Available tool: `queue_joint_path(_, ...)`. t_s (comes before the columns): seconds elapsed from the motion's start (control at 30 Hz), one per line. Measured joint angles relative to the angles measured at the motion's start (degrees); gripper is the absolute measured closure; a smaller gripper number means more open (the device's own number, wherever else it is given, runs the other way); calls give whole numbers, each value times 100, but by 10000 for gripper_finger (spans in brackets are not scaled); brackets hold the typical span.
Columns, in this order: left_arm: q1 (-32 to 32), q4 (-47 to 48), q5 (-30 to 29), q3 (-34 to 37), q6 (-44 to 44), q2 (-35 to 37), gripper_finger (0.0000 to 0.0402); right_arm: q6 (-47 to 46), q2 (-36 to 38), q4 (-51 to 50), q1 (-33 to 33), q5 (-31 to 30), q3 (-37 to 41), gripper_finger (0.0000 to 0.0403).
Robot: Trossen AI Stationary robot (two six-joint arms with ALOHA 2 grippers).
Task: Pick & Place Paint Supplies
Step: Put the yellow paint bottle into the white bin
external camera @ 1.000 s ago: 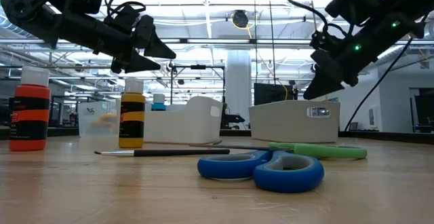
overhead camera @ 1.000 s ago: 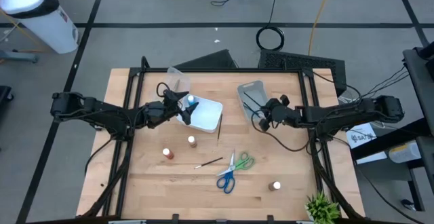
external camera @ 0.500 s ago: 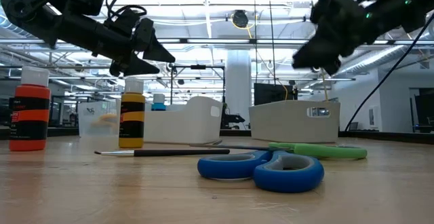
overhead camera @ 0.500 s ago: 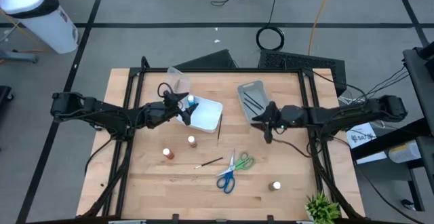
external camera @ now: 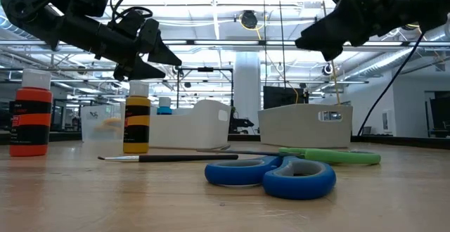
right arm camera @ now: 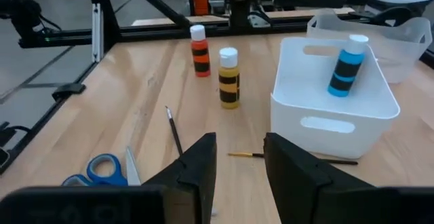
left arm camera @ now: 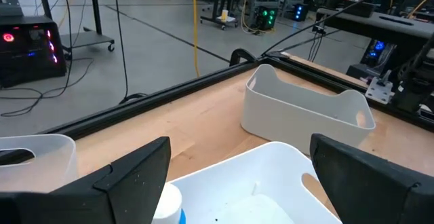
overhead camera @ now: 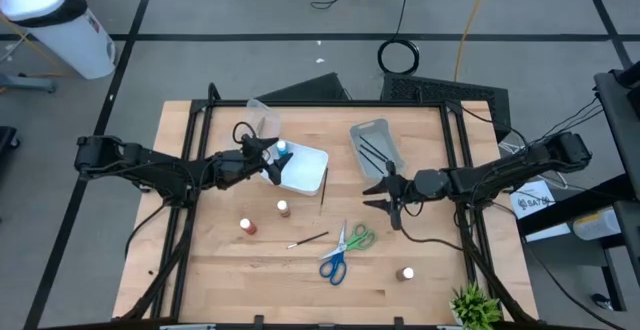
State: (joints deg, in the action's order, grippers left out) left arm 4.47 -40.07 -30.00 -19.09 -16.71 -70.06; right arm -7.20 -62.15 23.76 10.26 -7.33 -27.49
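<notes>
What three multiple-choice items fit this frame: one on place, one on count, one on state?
1. Where is the blue paint bottle?
A. lying on the bare table
B. standing in the white bin
C. on the floor

2. How many pairs of scissors lie on the table?
A. one
B. two
C. four

3. How is the right gripper?
A. shut on a brush
B. shut on a bottle
C. jaws open, holding nothing

Key: 1 B, the right wrist view shows it upright inside the bin. 2 B, the green scissors and the blue scissors. 3 C, its jaws stand apart above bare wood. The left gripper hovers open over the white bin.
</notes>
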Motion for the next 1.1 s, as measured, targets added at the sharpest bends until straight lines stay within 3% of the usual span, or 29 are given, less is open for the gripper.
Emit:
queue_joint_path(0.67,0,2,21,0,-3,0,41,0,-38,3,-2,-5,0,293)
queue_joint_path(0.73,0,-17,323,-1,-44,0,41,0,-38,1,-2,-5,0,293)
queue_joint_path(0.87,-387,40,2034,-482,-35,-5,48,0,-38,-2,-2,-5,0,297)
queue_joint_path(0.93,-893,681,2651,-1038,-19,2,54,0,-38,3,-2,-7,0,297)
queue_joint_path(0.97,-1192,1327,2677,-1390,17,-44,57,0,-38,-1,-2,-7,0,297)
queue_joint_path(1.1,-2380,4359,1304,-2738,-310,-544,69,-74,-38,1,-2,-7,0,296)
